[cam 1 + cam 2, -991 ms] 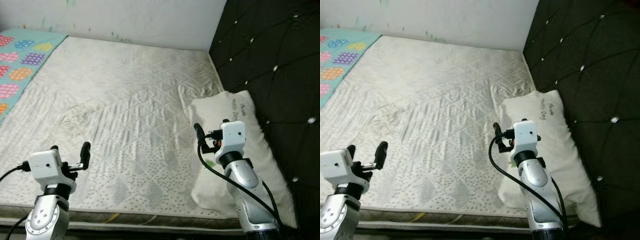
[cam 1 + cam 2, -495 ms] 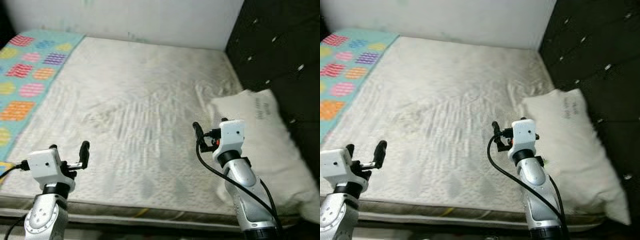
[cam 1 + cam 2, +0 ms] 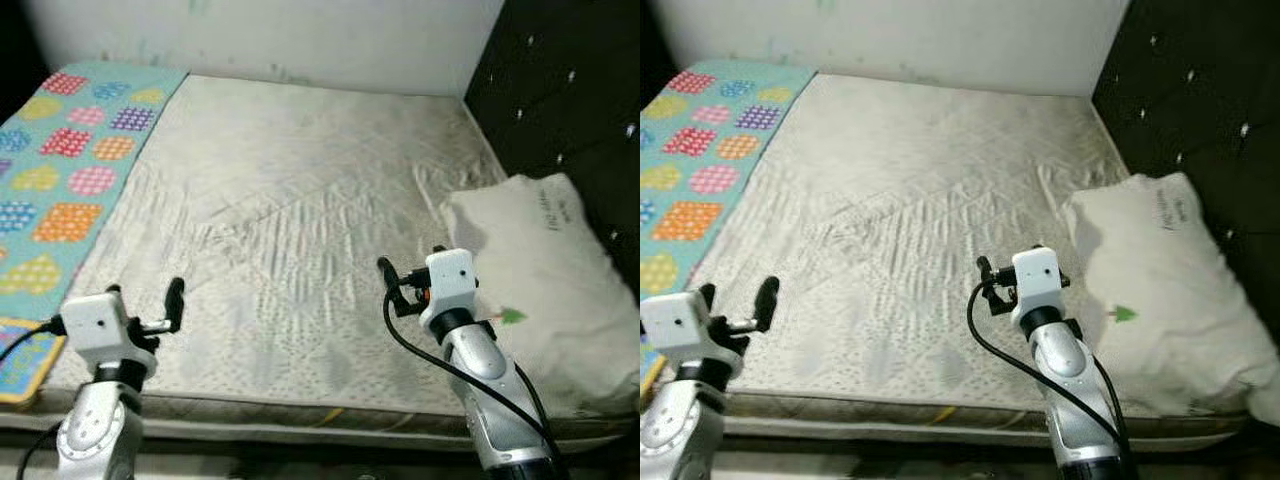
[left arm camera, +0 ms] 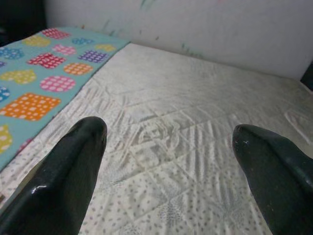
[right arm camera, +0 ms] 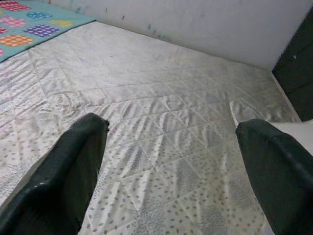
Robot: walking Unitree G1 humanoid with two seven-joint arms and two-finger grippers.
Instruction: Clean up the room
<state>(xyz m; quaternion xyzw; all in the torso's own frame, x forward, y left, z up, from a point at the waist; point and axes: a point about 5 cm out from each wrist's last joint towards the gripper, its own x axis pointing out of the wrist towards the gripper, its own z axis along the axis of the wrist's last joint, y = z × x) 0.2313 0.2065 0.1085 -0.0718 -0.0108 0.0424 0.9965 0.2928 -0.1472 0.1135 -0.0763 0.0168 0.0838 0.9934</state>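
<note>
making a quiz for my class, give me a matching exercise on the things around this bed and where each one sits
Things:
1. white rumpled pillow
2. teal blanket with coloured patches
3. black tufted headboard
4. left pincer

Places:
A. robot's far right, upright
B. mattress's left side
C. near edge, robot's left
D. mattress's right side, by the headboard

Pairs: 1-D, 2-B, 3-A, 4-C

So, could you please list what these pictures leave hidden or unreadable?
- Pillow: writing near its top too small to read; its near right corner leaves the left eye view's edge.
- Patterned blanket: runs off the left edge.
- Flat colourful item at the mattress corner: cut off, unidentifiable.
- Floor: hidden below the mattress.
</note>
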